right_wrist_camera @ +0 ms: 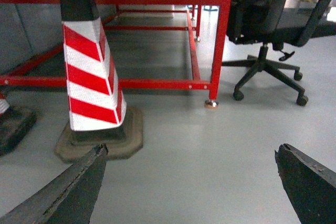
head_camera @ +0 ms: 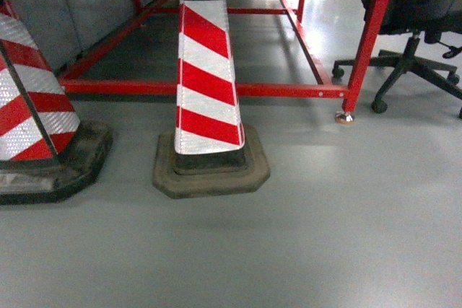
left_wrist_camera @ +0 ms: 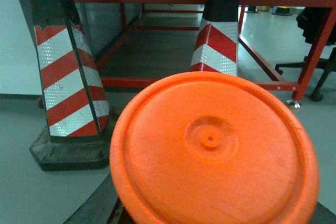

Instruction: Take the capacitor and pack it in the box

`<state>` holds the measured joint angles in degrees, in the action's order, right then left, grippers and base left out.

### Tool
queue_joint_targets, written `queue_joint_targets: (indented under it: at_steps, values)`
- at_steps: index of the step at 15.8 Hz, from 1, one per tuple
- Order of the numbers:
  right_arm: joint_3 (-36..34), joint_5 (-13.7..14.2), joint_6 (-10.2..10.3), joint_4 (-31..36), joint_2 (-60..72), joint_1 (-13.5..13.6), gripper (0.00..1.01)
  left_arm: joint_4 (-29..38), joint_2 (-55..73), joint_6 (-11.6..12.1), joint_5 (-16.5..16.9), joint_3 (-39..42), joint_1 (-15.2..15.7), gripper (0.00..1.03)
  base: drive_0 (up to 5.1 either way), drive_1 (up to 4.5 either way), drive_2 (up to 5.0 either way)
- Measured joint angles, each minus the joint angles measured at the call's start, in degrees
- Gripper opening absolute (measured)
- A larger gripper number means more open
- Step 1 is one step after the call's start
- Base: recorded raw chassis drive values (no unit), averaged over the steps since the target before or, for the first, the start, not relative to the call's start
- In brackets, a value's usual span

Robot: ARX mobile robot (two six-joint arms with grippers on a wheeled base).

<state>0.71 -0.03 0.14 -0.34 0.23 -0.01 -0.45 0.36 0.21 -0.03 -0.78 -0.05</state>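
The left wrist view is filled by the flat round orange end of the capacitor, with a small nub at its centre. It sits between the jaws of my left gripper, raised off the floor. Of that gripper both dark fingers show in part, at the lower left and lower right edges of the capacitor. My right gripper is open, its two dark fingertips wide apart over bare grey floor with nothing between them. The box is out of view. Neither gripper appears in the head view.
Two red-and-white striped traffic cones stand on black bases close ahead. Behind them runs a low red steel frame with a foot. A black office chair is at the right. Grey floor lies in front.
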Motion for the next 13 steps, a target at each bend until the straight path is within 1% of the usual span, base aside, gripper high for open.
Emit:
queue_joint_targets:
  at_steps: [13]
  values:
    - [0.00,0.02,0.00,0.15,-0.02,0.00,0.98,0.02,0.00,0.00,-0.07,0.00,0.00,0.44,0.0,3.99,-4.0]
